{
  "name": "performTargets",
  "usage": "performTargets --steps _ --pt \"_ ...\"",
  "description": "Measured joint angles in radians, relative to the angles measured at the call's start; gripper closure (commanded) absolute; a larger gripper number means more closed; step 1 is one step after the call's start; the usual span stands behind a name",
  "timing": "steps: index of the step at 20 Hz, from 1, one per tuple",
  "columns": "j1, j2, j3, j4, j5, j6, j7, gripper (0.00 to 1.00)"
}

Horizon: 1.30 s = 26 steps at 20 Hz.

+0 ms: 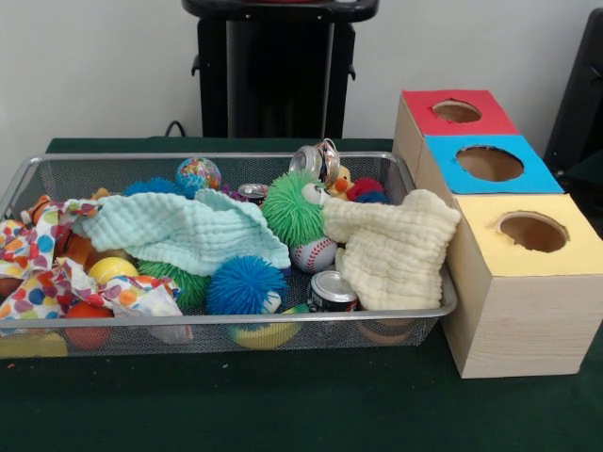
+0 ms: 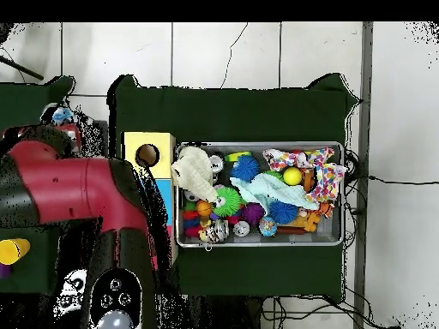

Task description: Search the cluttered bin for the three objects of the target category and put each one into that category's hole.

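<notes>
— Green table [image 1: 283, 414] comes first, up front. What sits on it?

— A wire bin [image 1: 226, 318] full of toys. A blue spiky ball [image 1: 243, 284] and a soda can [image 1: 332, 290] lie at its front wall. Behind them are a baseball [image 1: 314, 254] and a green spiky ball [image 1: 290, 207]. A pale yellow cloth [image 1: 391, 250] hangs over the bin's corner.

— And the holes?

— Three boxes stand in a row beside the bin: yellow box [image 1: 528, 301] closest, blue box [image 1: 485, 165] next, red box [image 1: 457, 113] farthest. Each has a round hole on top.

— From above?

— The red arm [image 2: 77, 184] is off to the side, covering part of the boxes. I see no pincer in either view, so I cannot tell if it is open or closed.
</notes>
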Motion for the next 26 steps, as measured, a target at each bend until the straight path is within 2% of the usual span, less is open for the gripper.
performTargets --steps 5,13,26 --pt "-0.080 -0.033 0.025 -0.012 -0.059 0.071 0.000 1.00" --pt "-0.167 -0.077 0.092 -0.031 -0.120 0.160 -0.001 1.00" --pt "-0.294 -0.113 0.228 -0.032 -0.195 0.180 -0.002 1.00"
